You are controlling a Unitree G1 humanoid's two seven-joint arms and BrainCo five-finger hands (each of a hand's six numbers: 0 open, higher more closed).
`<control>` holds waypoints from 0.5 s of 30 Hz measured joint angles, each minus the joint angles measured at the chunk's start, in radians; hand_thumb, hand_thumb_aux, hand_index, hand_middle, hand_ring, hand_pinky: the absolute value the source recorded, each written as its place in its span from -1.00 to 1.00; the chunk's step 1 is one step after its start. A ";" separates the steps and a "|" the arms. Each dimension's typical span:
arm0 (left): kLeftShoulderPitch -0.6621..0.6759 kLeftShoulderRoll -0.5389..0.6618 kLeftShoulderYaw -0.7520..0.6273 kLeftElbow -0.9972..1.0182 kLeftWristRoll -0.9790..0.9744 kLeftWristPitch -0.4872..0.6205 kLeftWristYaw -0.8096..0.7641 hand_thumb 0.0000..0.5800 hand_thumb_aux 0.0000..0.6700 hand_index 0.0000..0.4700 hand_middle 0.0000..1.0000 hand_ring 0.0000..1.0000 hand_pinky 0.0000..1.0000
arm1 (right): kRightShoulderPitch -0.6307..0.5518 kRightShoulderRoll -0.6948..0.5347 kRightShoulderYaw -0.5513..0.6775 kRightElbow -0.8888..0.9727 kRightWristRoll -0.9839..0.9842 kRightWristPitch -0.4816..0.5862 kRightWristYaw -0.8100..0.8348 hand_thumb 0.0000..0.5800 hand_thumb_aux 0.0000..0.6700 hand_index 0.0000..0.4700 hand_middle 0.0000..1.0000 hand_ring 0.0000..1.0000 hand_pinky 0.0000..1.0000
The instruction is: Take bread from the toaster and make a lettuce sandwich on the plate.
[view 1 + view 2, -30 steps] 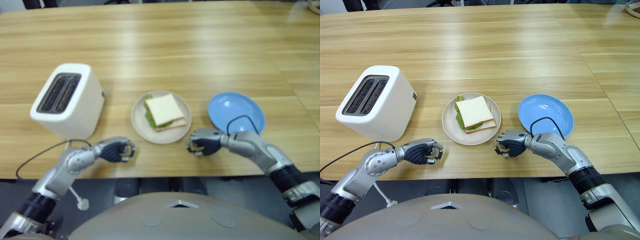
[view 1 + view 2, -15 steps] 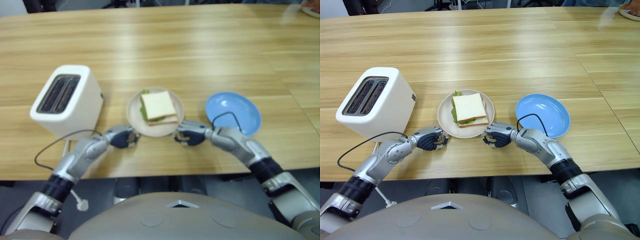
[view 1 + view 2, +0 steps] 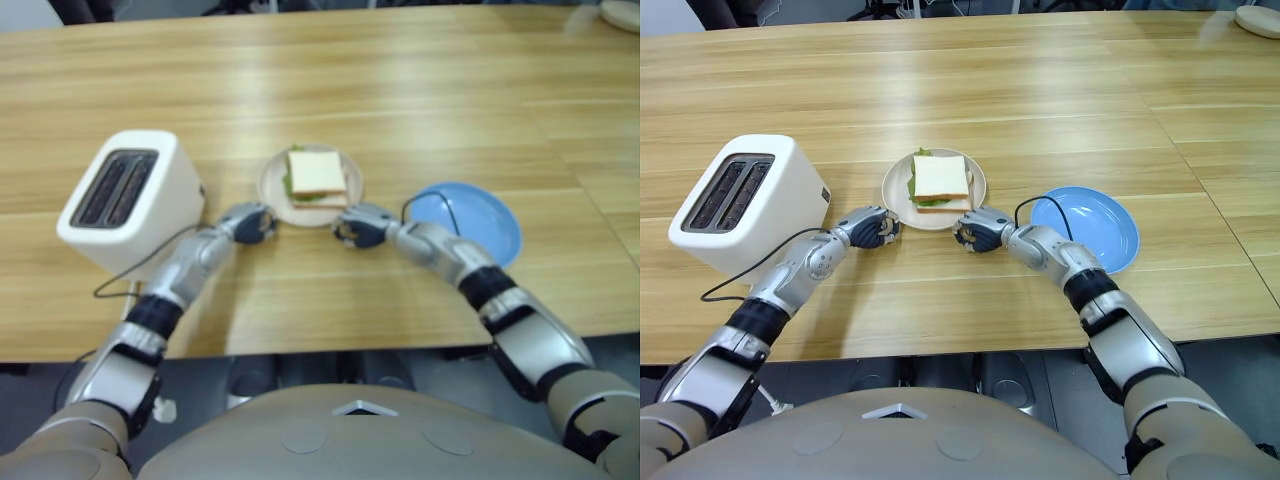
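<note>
Now the left robot hand (image 3: 872, 228) and right robot hand (image 3: 978, 230), both curled into empty fists, have slid forward to the near rim of the beige plate (image 3: 896, 186), which carries the lettuce sandwich (image 3: 940, 177) farther up the table (image 3: 990, 80).

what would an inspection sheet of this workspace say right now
surface: wooden table, level, no spills seen
job's things: white toaster at left, no bread showing above its slots; beige plate at centre carrying a sandwich, lettuce between two slices
clutter: blue plate, empty, right of the beige plate
hands: left hand curled at the beige plate's near-left edge; right hand curled at its near-right edge; contact with the rim cannot be told
cables: black cable by the left arm; black loop by the right wrist, over the blue plate's edge
surroundings: pale round object at the table's far right corner
</note>
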 measured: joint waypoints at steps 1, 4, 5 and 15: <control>-0.026 -0.012 -0.004 0.047 0.002 0.000 0.020 1.00 1.00 0.96 1.00 1.00 1.00 | -0.034 0.018 0.006 0.054 -0.008 0.009 -0.031 1.00 1.00 0.96 1.00 1.00 1.00; -0.096 -0.042 -0.016 0.152 0.005 -0.003 0.077 1.00 1.00 0.96 1.00 1.00 1.00 | -0.117 0.062 0.022 0.178 -0.023 0.042 -0.107 1.00 1.00 0.96 1.00 1.00 1.00; -0.117 -0.051 -0.019 0.190 0.005 -0.009 0.097 1.00 1.00 0.96 1.00 1.00 1.00 | -0.142 0.075 0.034 0.220 -0.027 0.051 -0.133 1.00 1.00 0.96 1.00 1.00 1.00; -0.123 -0.050 -0.049 0.237 0.000 -0.053 0.184 1.00 1.00 0.96 1.00 1.00 1.00 | -0.175 0.082 0.044 0.320 -0.012 0.005 -0.234 1.00 1.00 0.96 1.00 1.00 1.00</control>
